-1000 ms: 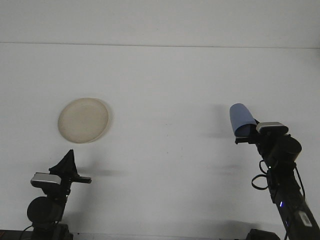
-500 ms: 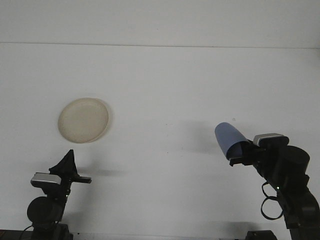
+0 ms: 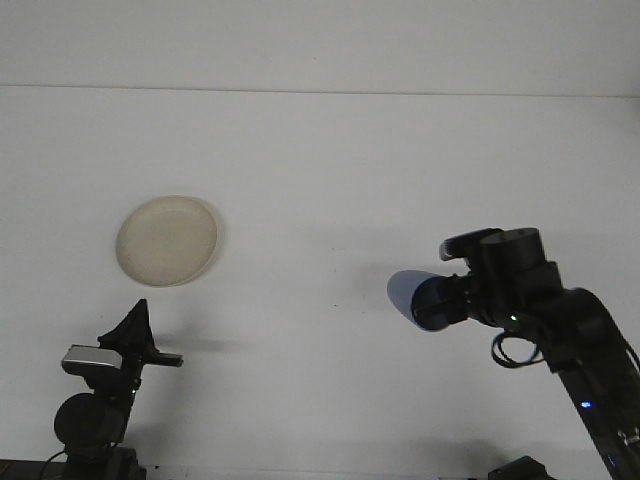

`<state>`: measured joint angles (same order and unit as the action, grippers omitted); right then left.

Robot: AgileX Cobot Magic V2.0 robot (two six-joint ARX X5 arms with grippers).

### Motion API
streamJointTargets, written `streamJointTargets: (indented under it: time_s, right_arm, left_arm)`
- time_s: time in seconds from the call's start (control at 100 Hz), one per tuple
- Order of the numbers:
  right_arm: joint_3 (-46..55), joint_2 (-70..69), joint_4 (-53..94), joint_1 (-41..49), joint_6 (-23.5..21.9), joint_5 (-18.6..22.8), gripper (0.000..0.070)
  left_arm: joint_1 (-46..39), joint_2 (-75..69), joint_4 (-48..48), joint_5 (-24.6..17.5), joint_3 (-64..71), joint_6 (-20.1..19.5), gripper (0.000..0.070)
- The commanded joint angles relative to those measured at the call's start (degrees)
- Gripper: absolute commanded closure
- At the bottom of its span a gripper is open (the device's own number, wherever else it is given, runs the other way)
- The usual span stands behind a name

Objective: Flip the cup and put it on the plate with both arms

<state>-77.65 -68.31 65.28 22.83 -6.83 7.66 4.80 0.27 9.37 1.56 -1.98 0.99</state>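
A blue cup (image 3: 415, 297) is held in the air, tilted with its closed end pointing down and left, by my right gripper (image 3: 447, 298), which is shut on it at the right of centre. The cream plate (image 3: 167, 240) lies flat on the white table at the left. My left gripper (image 3: 135, 330) hovers low at the front left, below the plate and apart from it, with its dark fingers pointing up and nothing near them.
The white table (image 3: 320, 180) runs back to a far edge near the top of the view. My right arm (image 3: 570, 340) rises from the front right corner.
My right gripper has carried the blue cup left and higher while tilting its open end up. The left arm and the plate have stayed still.
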Motion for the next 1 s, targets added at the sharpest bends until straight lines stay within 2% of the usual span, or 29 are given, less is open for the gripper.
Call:
streamJointTargets:
  time_s: [0.0, 0.16, 0.3, 0.42, 0.99]
  right_arm:
    - [-3.5, -4.3, 0.9, 2.4, 1.4, -0.6, 0.0694]
    - [-8.9, -12.8, 3.4, 7.6, 3.1, -0.8, 0.0693]
    - [-13.6, -20.2, 6.6, 11.8, 4.2, -3.6, 0.0693]
    - [-16.2, -25.4, 8.5, 14.5, 5.5, -3.6, 0.0693]
    - [-16.6, -36.4, 8.0, 18.7, 6.7, -3.2, 0.0693]
  left_arm:
    - [0.2, -0.1, 0.6, 0.0, 1.1, 0.1, 0.0688]
    - [0.2, -0.1, 0.6, 0.0, 1.1, 0.1, 0.0688]
    - [0.2, -0.1, 0.6, 0.0, 1.1, 0.1, 0.0688]
    - [0.2, -0.1, 0.6, 0.0, 1.1, 0.1, 0.0688]
    - [0.2, -0.1, 0.6, 0.0, 1.1, 0.1, 0.0688]
